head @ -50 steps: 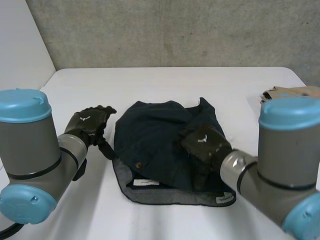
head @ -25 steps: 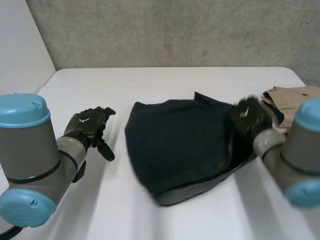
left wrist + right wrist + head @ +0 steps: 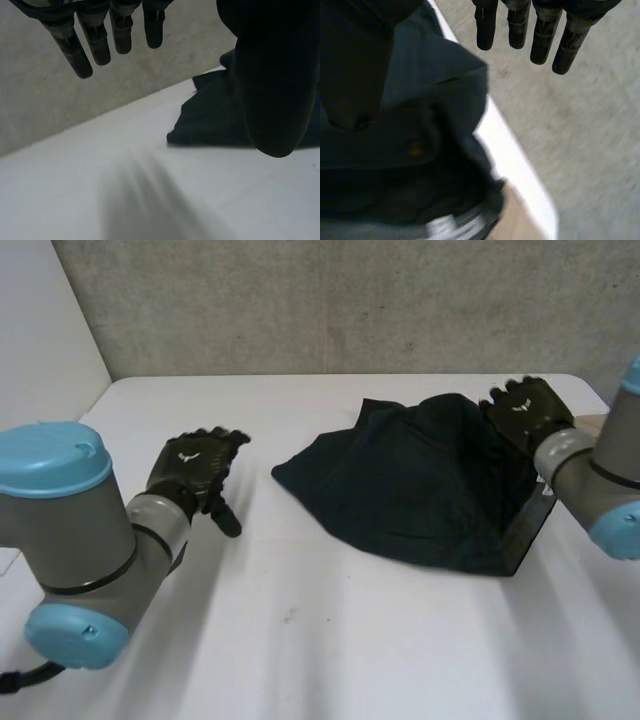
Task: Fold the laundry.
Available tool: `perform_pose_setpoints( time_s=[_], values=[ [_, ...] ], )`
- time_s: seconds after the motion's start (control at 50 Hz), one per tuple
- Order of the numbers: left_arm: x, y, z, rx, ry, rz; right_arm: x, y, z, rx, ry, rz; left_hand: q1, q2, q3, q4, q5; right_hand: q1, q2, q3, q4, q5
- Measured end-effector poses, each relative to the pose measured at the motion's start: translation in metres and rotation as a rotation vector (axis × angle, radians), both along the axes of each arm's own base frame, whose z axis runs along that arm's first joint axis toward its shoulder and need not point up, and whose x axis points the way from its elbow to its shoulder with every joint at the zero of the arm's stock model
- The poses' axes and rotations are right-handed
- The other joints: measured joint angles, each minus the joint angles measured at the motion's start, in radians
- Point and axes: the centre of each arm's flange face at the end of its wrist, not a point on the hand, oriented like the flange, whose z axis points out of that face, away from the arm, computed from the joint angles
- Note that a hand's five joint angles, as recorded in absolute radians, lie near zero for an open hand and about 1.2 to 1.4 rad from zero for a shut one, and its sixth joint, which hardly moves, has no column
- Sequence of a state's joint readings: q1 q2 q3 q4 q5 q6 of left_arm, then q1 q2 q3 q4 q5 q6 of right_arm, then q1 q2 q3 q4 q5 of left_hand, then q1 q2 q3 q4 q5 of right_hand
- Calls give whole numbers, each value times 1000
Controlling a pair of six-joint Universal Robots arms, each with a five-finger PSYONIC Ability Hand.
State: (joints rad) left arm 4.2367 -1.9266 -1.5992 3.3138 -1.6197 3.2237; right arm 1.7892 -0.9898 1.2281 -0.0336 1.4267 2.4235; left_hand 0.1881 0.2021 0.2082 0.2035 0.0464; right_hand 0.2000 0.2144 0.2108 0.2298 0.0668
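A dark navy garment (image 3: 420, 490) lies bunched on the white table (image 3: 300, 640), right of the middle, with a grey inner band showing at its right edge. My right hand (image 3: 525, 410) rests on the garment's far right corner with straight fingers (image 3: 540, 35) reaching past the cloth (image 3: 420, 125), which lies under its palm. My left hand (image 3: 195, 468) hovers over bare table well left of the garment. Its fingers (image 3: 100, 35) are straight and hold nothing, and the garment's near tip (image 3: 205, 120) lies beyond them.
A beige cloth (image 3: 517, 220) lies at the table's right edge, just beside the dark garment. The table's far right edge (image 3: 515, 165) runs close under my right hand, with grey floor beyond it. A grey wall stands behind the table.
My right hand has swept the dark garment from the table's front middle to the far right, where it now lies turned and bunched. My left hand has moved slightly forward.
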Motion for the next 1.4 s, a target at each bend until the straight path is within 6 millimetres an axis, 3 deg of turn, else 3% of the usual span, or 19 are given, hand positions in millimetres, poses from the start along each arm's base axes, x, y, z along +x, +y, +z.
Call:
perform_pose_setpoints(
  time_s=[0.02, 0.06, 0.08, 0.22, 0.3, 0.4, 0.52, 0.76, 0.82, 0.84, 0.88, 0.9, 0.96, 1.06, 1.22, 1.28, 1.4],
  values=[
    [-5, -3, 0, -31, -24, -37, -4, 9, 3, 41, -22, -20, 0, 0, 0, 0, 0, 0, 0, 0, 0, 0],
    [-5, -3, 0, -31, -24, -37, -4, 9, 3, 41, -22, -20, 0, 0, 0, 0, 0, 0, 0, 0, 0, 0],
    [-16, -9, -2, -101, -84, -126, -16, 34, 9, 143, -83, -64, 0, 0, 0, 0, 0, 0, 0, 0, 0, 0],
    [-39, -26, -17, -201, -192, -280, -25, 73, 12, 256, -150, -68, 1, 0, 0, 0, 0, 0, 0, 0, 0, 0],
    [-48, -39, -27, -222, -215, -313, -24, 102, 0, 343, -172, -23, 3, 0, 0, 0, 0, 0, 0, 0, 0, 0],
    [-52, -46, -31, -222, -212, -313, -23, 115, -15, 393, -188, -4, 3, 0, 0, 0, 0, 0, 0, 0, 0, 0],
    [-51, -45, -30, -211, -202, -306, -21, 115, -28, 392, -205, -2, 3, 0, 0, 0, 0, 0, 3, 3, 1, 0],
    [-45, -36, -27, -192, -195, -301, -17, 90, -60, 355, -205, -13, 3, 0, 0, 0, 0, 143, 151, 188, 168, 145],
    [-44, -35, -28, -187, -196, -300, -16, 86, -66, 363, -206, -14, 3, 0, 0, 0, 0, 407, 471, 480, 441, 405],
    [-44, -35, -29, -184, -197, -299, -16, 86, -67, 366, -209, -15, 3, 0, 0, 0, 0, 605, 703, 700, 685, 635],
    [-43, -35, -29, -183, -197, -298, -16, 85, -67, 365, -212, -15, 3, 0, 0, 0, 0, 605, 703, 700, 685, 635],
    [-43, -35, -29, -181, -197, -297, -16, 85, -66, 361, -220, -14, 2, 0, 0, 0, 0, 748, 938, 924, 912, 865],
    [-42, -34, -30, -178, -197, -296, -14, 84, -55, 324, -248, -5, 0, 0, 0, 0, 0, 772, 962, 961, 951, 903],
    [-42, -34, -30, -176, -193, -295, -3, 90, -10, 205, -302, 47, 0, 0, 0, 0, 0, 772, 962, 961, 957, 905],
    [-44, -36, -36, -130, -134, -282, 24, 131, 70, 68, -362, 188, 0, 0, 0, 0, 0, 773, 962, 961, 958, 905],
    [-45, -36, -42, -92, -98, -276, 27, 147, 92, 44, -371, 225, 0, 0, 0, 0, 0, 772, 962, 961, 958, 905],
    [-51, -33, -54, -45, -71, -283, 35, 168, 116, 2, -385, 284, 0, 0, 0, 0, 0, 772, 962, 961, 958, 905]
  ],
)
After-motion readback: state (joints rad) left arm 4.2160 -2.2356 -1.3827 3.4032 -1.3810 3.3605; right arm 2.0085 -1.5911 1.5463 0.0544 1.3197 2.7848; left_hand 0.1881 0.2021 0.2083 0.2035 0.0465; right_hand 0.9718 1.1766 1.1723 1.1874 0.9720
